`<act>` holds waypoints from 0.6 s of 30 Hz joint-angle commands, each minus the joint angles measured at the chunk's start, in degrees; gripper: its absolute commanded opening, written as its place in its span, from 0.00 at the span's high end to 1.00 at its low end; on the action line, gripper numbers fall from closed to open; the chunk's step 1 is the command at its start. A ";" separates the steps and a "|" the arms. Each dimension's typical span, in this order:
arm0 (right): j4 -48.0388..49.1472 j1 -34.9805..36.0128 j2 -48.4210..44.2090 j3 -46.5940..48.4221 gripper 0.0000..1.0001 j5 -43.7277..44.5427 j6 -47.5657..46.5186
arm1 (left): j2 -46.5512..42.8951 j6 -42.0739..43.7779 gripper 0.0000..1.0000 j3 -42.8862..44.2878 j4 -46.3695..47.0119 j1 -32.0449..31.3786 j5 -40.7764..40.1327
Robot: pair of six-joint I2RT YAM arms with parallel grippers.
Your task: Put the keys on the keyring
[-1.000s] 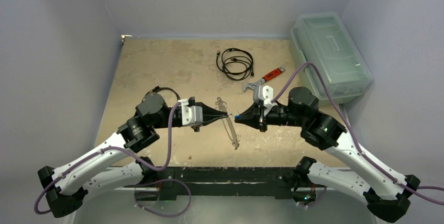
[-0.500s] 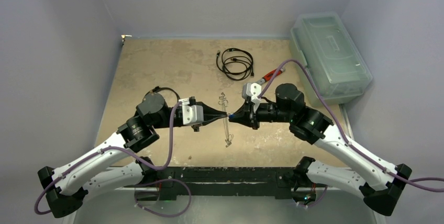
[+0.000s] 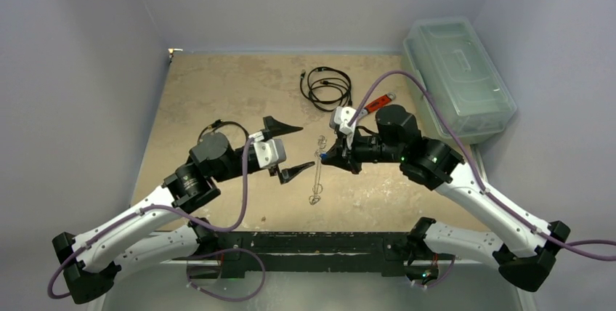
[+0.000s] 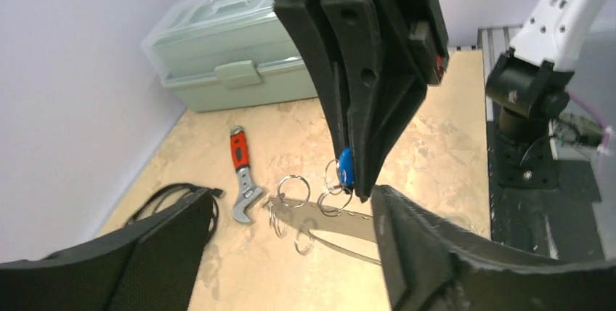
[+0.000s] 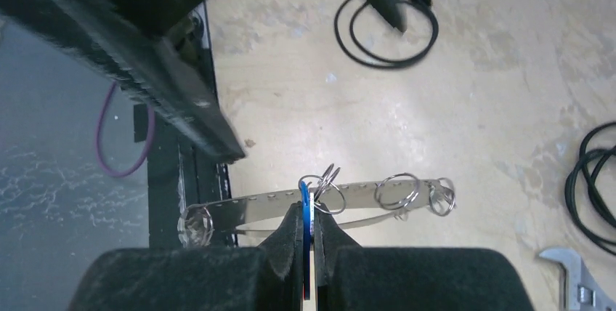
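The left gripper (image 3: 306, 147) is spread wide, with nothing held. Just beside it, the keyring (image 3: 317, 178) is seen at the tip of the right gripper (image 3: 327, 160), which is pinched on the blue key (image 5: 306, 202). Whether this 1 key is threaded cannot be told, and no other key is made out.

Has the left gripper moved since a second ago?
Yes. The left gripper has opened, no longer clamping the keyring; its far finger swung toward the coiled black cable, while its wrist hardly shifted.
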 commanded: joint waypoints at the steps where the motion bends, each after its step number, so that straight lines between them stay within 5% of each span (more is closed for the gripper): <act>1: -4.81 -0.18 2.22 3.97 1.00 4.05 -1.79 | -1.57 -0.98 0.14 -0.27 1.87 0.00 -6.76; 6: -6.38 -0.18 5.61 6.54 1.00 4.48 -2.27 | -4.19 -1.51 0.10 -1.59 3.06 -0.03 -14.83; 13: -5.16 -0.18 12.14 8.73 1.00 4.63 -3.00 | -8.05 -3.57 0.04 -6.59 8.61 0.02 -38.36; 18: -0.55 -0.18 17.31 9.66 1.00 3.88 -1.80 | -8.89 -4.61 0.02 -9.43 11.99 -0.01 -43.84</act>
